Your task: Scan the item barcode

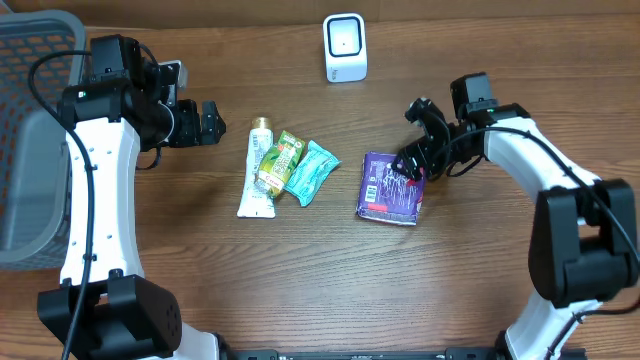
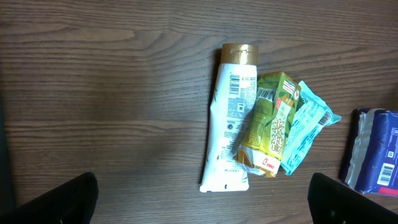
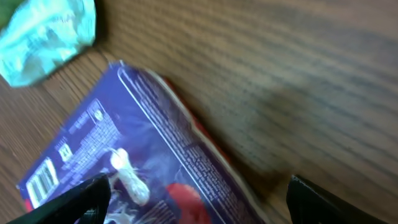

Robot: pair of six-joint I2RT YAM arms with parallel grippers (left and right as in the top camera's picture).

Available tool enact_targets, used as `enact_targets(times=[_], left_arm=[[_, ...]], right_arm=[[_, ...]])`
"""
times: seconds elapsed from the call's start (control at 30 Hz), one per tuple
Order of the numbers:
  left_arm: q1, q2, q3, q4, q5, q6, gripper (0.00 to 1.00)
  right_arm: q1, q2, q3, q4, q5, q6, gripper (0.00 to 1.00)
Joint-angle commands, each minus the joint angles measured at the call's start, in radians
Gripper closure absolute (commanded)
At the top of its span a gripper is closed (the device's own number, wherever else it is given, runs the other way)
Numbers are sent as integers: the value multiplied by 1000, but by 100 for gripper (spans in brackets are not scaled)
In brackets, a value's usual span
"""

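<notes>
Just under right claw [image 3: 198, 186], purple packet [image 3: 118, 143]

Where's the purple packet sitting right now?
In the overhead view the purple packet lies on the table right of centre, beside the right gripper, with the teal packet to its left.

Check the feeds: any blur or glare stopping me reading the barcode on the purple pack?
Right wrist: blurred, the pack smeared, its barcode bars soft; no glare. Left wrist: sharp, tube print crisp. Overhead: even light, soft shadows, pack too small to read.
</notes>
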Motion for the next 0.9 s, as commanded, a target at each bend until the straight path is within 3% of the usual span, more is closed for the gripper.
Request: enact_targets(times=[0.0,0.13,0.2,0.33,0.5,0.57,0.73,0.87], left_arm=[[2,-32,-2,3,9,-12,0],[2,-32,-2,3,9,-12,0],[2,-32,-2,3,9,-12,0],[2,-32,-2,3,9,-12,0],[2,-32,-2,3,9,-13,1],[2,-32,-2,3,9,-12,0],[2,-32,-2,3,9,-12,0],[2,-32,-2,3,9,-12,0]], right_arm=[[-5,10,9,-21,-61,-68,11],[-5,9,9,-97,-92,-72,13],[-5,9,13,-140,-87,-47,20],[-18,9,37,-206,-88,105,66],[-21,9,51,-220,-97,365,95],[-18,9,51,-227,-106,463,96],[-6,9,46,-222,-31,865,96],[23,9,45,-250,54,1000,96]])
